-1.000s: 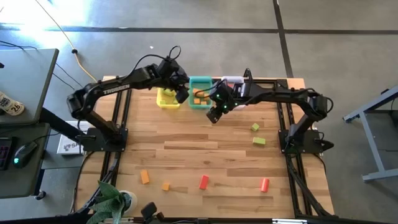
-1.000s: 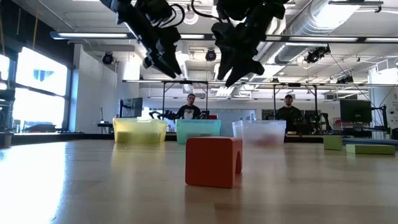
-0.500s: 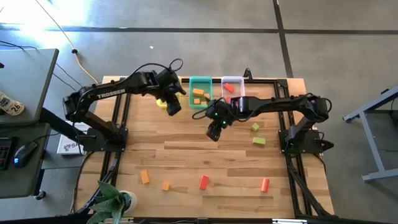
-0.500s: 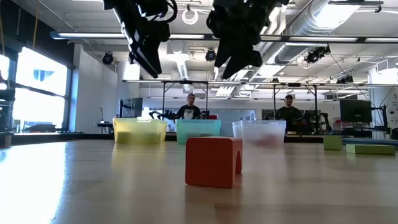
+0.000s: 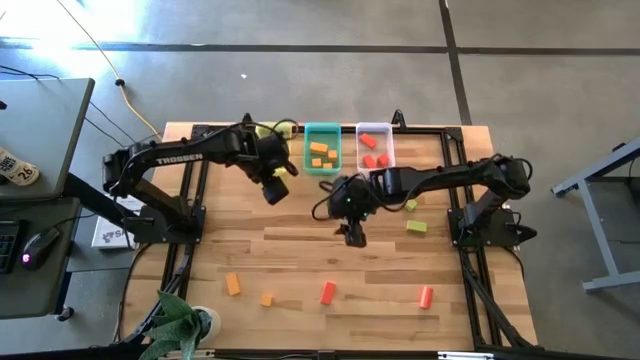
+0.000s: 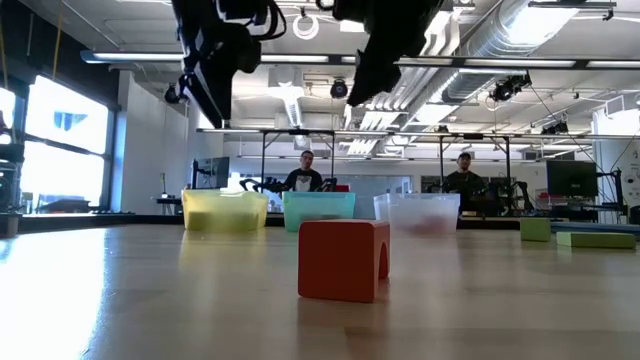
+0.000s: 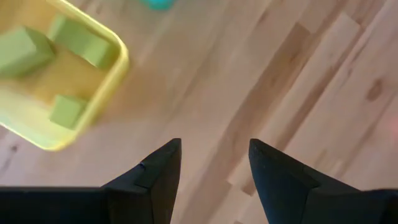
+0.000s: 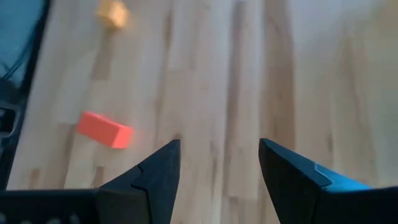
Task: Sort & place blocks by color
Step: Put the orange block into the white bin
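Red block (image 8: 104, 129) long axis front to back.

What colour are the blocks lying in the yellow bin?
Light green; three blocks show in the yellow bin, clearest in the left wrist view.

"TROSSEN" on the left arm (image 5: 180, 157)

Floor (image 5: 300, 25): grey concrete, sunlit patch at one corner
Ceiling (image 6: 560, 40): exposed ducts and pipes (industrial look)
Windows (image 6: 70, 140): bright daylight
Desk (image 5: 30, 150): grey, beside the worktop
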`<action>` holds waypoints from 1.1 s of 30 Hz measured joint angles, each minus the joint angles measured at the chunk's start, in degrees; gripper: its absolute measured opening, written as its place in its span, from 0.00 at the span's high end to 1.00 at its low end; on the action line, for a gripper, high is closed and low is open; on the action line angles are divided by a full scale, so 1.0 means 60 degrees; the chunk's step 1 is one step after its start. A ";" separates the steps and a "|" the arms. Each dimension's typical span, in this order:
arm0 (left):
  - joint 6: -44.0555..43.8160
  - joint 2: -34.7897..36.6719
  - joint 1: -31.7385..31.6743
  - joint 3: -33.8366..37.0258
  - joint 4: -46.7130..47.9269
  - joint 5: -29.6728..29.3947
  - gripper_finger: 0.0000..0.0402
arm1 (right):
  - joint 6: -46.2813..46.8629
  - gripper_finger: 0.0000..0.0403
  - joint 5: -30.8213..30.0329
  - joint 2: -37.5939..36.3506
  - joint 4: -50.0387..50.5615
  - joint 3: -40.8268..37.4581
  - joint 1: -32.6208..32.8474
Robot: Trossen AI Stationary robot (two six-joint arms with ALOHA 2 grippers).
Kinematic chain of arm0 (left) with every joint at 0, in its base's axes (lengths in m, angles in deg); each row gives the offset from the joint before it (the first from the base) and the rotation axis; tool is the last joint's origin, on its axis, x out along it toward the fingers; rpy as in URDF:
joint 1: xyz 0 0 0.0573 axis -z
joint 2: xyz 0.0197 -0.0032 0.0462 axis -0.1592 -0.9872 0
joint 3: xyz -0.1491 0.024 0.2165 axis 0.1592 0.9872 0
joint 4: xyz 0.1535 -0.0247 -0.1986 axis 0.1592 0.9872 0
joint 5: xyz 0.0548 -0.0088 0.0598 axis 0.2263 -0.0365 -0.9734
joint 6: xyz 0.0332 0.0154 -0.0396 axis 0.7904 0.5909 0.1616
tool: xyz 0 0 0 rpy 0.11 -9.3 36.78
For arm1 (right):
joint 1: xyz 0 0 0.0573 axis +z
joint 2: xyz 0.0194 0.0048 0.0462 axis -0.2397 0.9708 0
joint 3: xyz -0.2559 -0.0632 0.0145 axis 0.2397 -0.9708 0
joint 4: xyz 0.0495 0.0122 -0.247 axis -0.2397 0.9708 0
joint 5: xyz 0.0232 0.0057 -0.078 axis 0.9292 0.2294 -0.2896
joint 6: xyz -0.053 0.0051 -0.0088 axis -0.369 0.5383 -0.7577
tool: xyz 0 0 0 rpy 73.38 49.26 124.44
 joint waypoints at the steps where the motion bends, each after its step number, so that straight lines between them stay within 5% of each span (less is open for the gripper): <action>1: -0.0189 0.0000 0.0122 0.0000 0.0063 0.0000 0.56 | -0.0227 0.49 0.0047 0.0000 -0.0120 0.0000 0.0102; 18: -0.3484 0.0000 0.2498 0.0004 0.0257 0.0004 0.56 | -0.4385 0.49 0.0616 0.0667 -0.1613 -0.0036 0.1809; 33: -0.5594 0.0000 0.4096 0.0007 0.0232 -0.0565 0.56 | -0.5571 0.49 0.0688 0.2042 -0.2225 -0.0036 0.2425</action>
